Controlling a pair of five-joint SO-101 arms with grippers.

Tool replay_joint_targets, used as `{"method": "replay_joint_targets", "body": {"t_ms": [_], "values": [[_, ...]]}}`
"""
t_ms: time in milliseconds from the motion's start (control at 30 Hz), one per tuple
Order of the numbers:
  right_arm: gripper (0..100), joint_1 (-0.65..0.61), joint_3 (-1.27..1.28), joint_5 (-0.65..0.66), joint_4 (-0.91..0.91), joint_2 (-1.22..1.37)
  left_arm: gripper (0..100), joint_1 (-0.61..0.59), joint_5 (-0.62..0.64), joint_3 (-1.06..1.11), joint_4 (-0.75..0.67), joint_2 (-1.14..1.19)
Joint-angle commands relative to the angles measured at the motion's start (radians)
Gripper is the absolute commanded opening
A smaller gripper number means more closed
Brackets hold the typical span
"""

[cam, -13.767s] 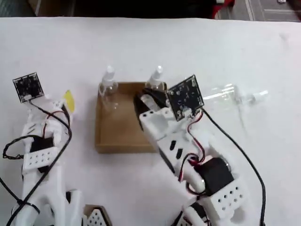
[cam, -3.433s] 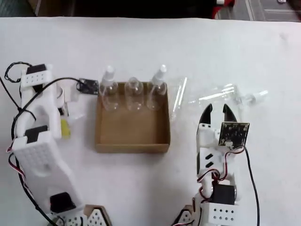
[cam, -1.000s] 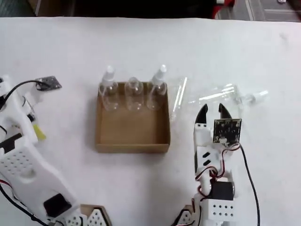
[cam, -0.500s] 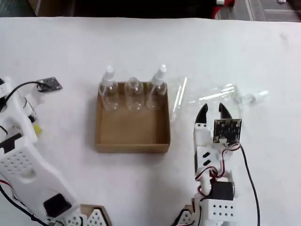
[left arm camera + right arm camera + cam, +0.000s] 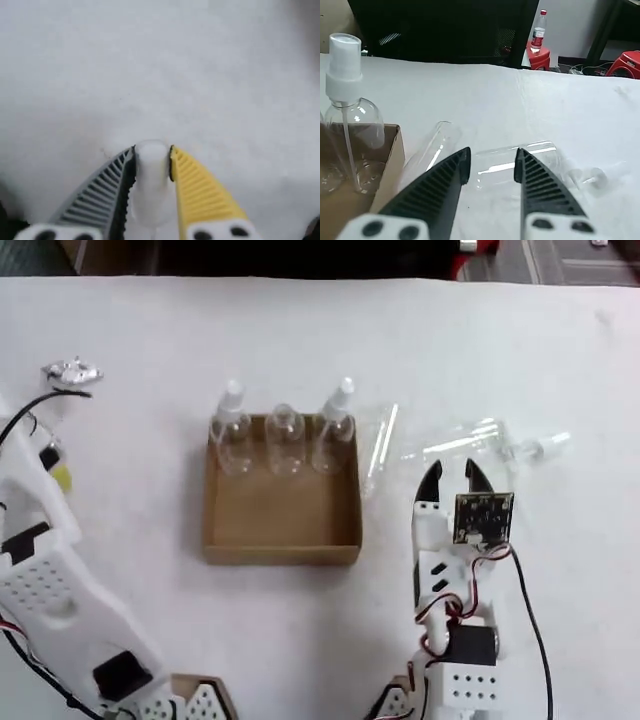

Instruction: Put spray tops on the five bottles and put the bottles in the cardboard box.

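Left gripper point(image 5: 151, 151) pinched shut on a small white piece, probably a spray top point(image 5: 150, 175); right gripper point(image 5: 452, 476) spread open, holding nothing.

The left gripper hangs over the table point(image 5: 150, 330) at the left edge, well apart from the cardboard box point(image 5: 280, 552). Along the box's far wall stand a capped left bottle point(image 5: 231, 435), a bare middle bottle point(image 5: 284, 438) and a capped right bottle point(image 5: 335, 430). Right of the box lie an uncapped bottle point(image 5: 380, 445) and a capped bottle point(image 5: 470, 440), the latter just beyond the right gripper.

Left arm point(image 5: 40, 570) cut off by the high view's edge, spray top point(image 5: 150, 185) blurred in the left gripper point(image 5: 151, 150), its lower end out of frame, lying clear bottle point(image 5: 545, 152) partly hidden behind the right gripper point(image 5: 492, 152), its outline faint against the white table point(image 5: 470, 95).
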Motion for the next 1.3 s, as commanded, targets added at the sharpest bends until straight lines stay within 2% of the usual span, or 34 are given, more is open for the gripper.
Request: {"method": "replay_joint_targets", "body": {"t_ms": [0, 133, 333, 533, 867, 967, 1067, 1167, 1267], "values": [[12.7, -0.001, 0.011, 0.014, -0.019, 0.007, 2, 0.019, 0.129, -0.074, 0.040, -0.166], [12.7, -0.001, 0.011, 0.014, -0.019, 0.007, 2, 0.038, 0.157, -0.014, 0.040, -0.378], [12.7, -0.002, 0.011, 0.015, -0.019, 0.007, 2, 0.117, 0.149, 0.233, 0.034, -0.719], [12.7, -0.001, 0.011, 0.015, -0.019, 0.007, 2, 0.200, 0.155, 0.463, -0.052, -1.009], [12.7, -0.001, 0.011, 0.015, -0.019, 0.007, 2, 0.251, 0.172, 0.586, -0.149, -1.419], [12.7, -0.002, 0.011, 0.015, -0.019, 0.007, 2, 0.262, 0.284, 0.631, -0.206, -1.472], [12.7, -0.002, 0.011, 0.015, -0.019, 0.007, 2, 0.309, 0.459, 0.635, -0.233, -1.489], [12.7, -0.004, 0.011, 0.015, -0.019, 0.007, 2, 0.412, 0.647, 0.634, -0.235, -1.494], [12.7, -0.004, 0.011, 0.015, -0.018, 0.007, 2, 0.572, 0.789, 0.641, -0.264, -1.495]]}}
